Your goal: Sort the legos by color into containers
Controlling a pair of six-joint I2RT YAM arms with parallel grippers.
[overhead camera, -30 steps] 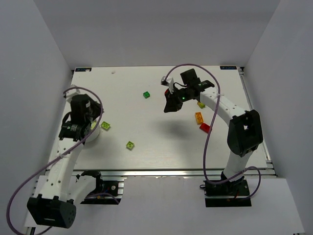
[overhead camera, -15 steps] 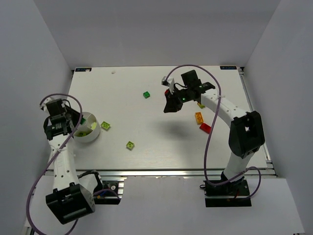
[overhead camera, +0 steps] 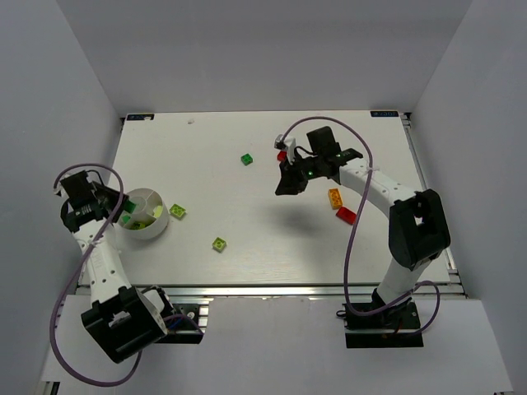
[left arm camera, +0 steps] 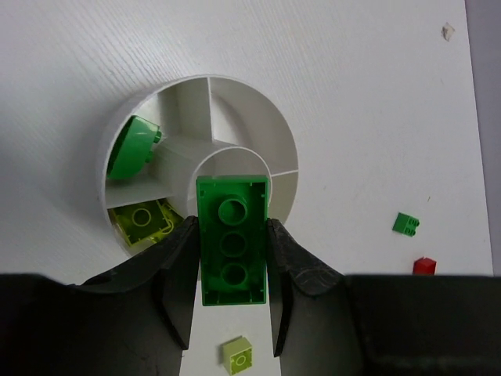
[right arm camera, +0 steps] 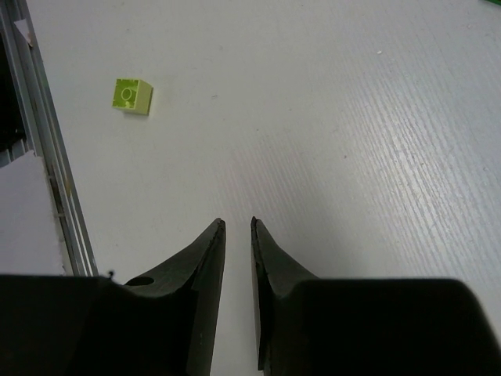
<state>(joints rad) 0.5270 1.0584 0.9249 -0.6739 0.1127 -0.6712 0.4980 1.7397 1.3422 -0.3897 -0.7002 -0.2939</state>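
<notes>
My left gripper [left arm camera: 232, 224] is shut on a dark green brick [left arm camera: 232, 243], underside toward the camera, and holds it over the near rim of the round white divided dish [left arm camera: 270, 129]. The dish holds a dark green piece [left arm camera: 131, 146] and lime bricks [left arm camera: 141, 222]. In the top view the left gripper [overhead camera: 122, 214] is at the dish's [overhead camera: 156, 200] left side. My right gripper [overhead camera: 282, 188] hovers mid-table, empty, with its jaws nearly shut and a narrow gap [right arm camera: 236, 223]. Loose lime bricks [overhead camera: 178, 211] [overhead camera: 219, 243], a dark green one [overhead camera: 246, 159], reds [overhead camera: 282, 155] [overhead camera: 345, 216] and an orange one [overhead camera: 335, 196] lie on the table.
The right wrist view shows a lime brick [right arm camera: 131, 95] near the table's aluminium front rail [right arm camera: 39, 157]. The left wrist view shows a lime brick [left arm camera: 239, 355], a small dark green brick [left arm camera: 405, 224], a red brick [left arm camera: 423, 265] and a white crumb [left arm camera: 448, 31]. Grey walls enclose the table.
My left arm swung back to the left, uncovering the dish, with its gripper now at the dish's left side. My right gripper shifted slightly toward the front.
</notes>
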